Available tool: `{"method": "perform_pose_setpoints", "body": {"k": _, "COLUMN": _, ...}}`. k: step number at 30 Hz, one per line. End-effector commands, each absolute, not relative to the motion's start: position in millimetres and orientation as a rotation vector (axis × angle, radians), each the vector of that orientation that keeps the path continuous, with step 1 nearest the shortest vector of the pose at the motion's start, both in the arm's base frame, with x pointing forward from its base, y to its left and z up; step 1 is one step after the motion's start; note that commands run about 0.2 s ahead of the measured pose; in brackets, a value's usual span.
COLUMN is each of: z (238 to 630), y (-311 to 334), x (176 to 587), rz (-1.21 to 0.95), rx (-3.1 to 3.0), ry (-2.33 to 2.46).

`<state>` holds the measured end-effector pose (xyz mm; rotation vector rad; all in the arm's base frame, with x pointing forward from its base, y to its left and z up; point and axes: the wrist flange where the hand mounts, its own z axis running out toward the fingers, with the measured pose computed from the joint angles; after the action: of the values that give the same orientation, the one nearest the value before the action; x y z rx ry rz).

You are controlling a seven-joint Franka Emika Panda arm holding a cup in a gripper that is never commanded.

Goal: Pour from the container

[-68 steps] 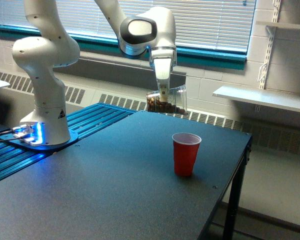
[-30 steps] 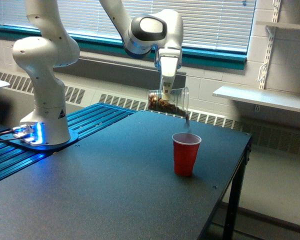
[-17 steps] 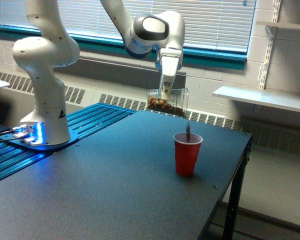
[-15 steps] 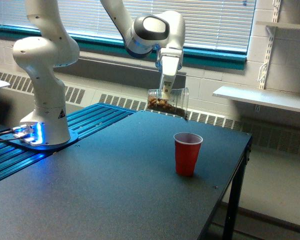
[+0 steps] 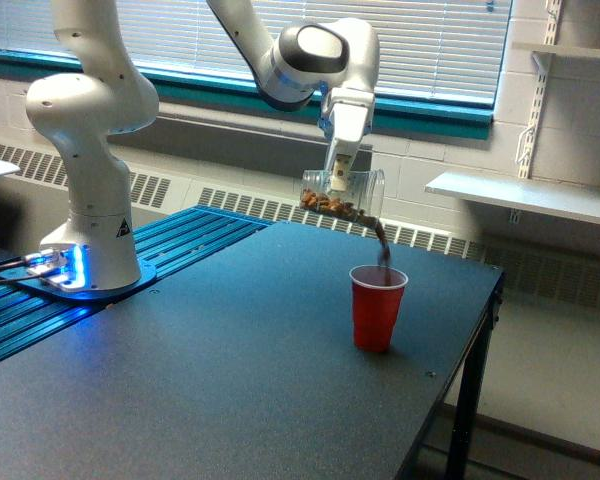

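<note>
The container (image 5: 344,197) is a clear cup lying on its side in the air, mouth toward the exterior view's right, tipped slightly down. Brown granular stuff lies along its lower wall, and a thin brown stream (image 5: 382,245) falls from its lip into the red cup (image 5: 377,307). My gripper (image 5: 339,178) comes down from above and is shut on the container near its middle. The red cup stands upright on the dark table (image 5: 230,380), just below and to the right of the container's mouth.
The robot's white base (image 5: 90,160) stands at the exterior view's left on a blue ribbed platform (image 5: 170,245). The table's right edge and a leg (image 5: 467,400) drop off close beside the red cup. A white wall shelf (image 5: 525,195) sits beyond, under blinds.
My gripper and the container have shifted slightly right and up, and the container tipped further. A brown stream now falls into the red cup, which sits a touch further right.
</note>
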<state>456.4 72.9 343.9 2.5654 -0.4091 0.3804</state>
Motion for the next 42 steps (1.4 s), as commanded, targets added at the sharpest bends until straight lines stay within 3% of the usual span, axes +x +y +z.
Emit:
{"method": "perform_pose_setpoints", "body": {"k": 1, "z": 345.3, "y": 77.6, "x": 457.6, "rz": 0.381, "rx": 2.545, "ry": -0.396}}
{"method": "perform_pose_setpoints", "body": {"k": 42, "z": 356.6, "y": 82.4, "x": 456.8, "rz": 0.336, "rx": 2.441, "ry": -0.352}}
